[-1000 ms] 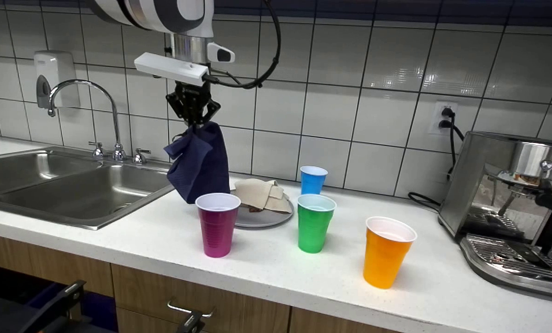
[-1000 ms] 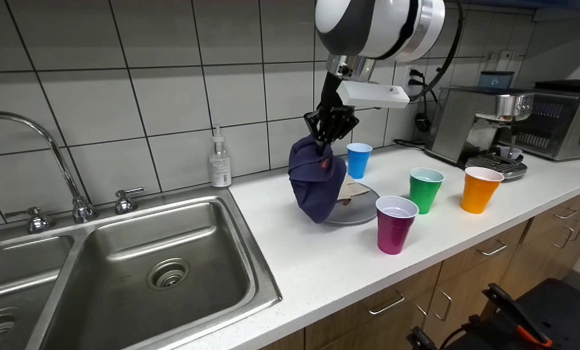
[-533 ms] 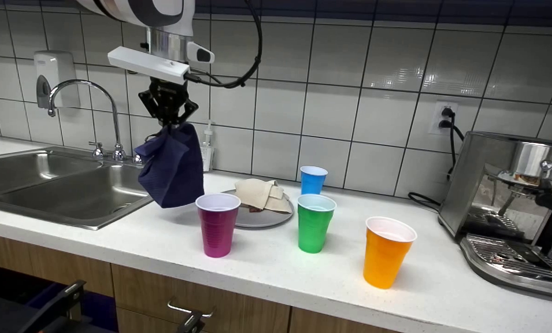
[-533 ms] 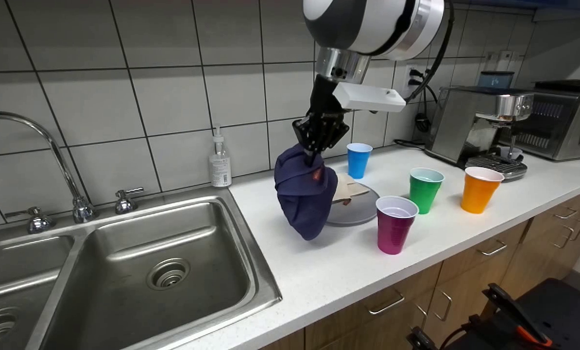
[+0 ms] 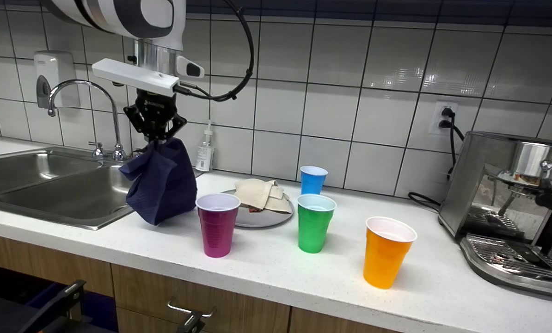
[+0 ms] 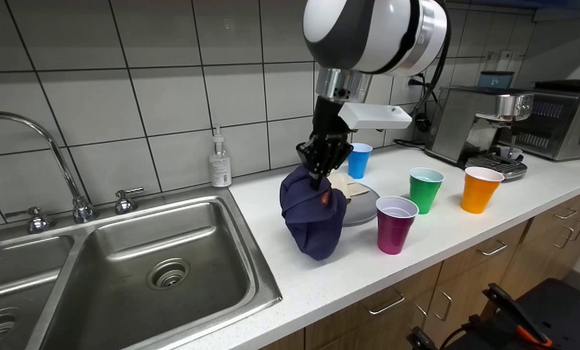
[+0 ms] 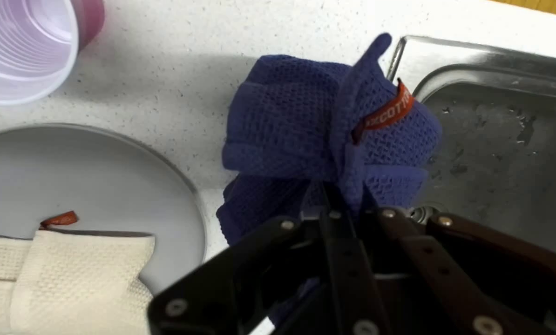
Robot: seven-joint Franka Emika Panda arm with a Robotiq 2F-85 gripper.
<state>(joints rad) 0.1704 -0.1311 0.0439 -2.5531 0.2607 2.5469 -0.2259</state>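
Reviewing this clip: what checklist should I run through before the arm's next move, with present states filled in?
1. Gripper shut on the navy cloth: ok.
2. Gap between navy cloth and purple cup: ok; the wrist view shows counter between them.
3. The purple cup upright: ok.
4. The beige cloth resting on the gray plate: ok.
5. The navy cloth smoothed out: not ok; bunched.
6. Lower end of the navy cloth off the counter: cannot tell.

Pale, dark-grouted tiles (image 5: pixel 334 115) cover the wall (image 6: pixel 173 99) behind the white table (image 5: pixel 276 259); wooden drawers (image 5: pixel 230 300) sit under its front edge.
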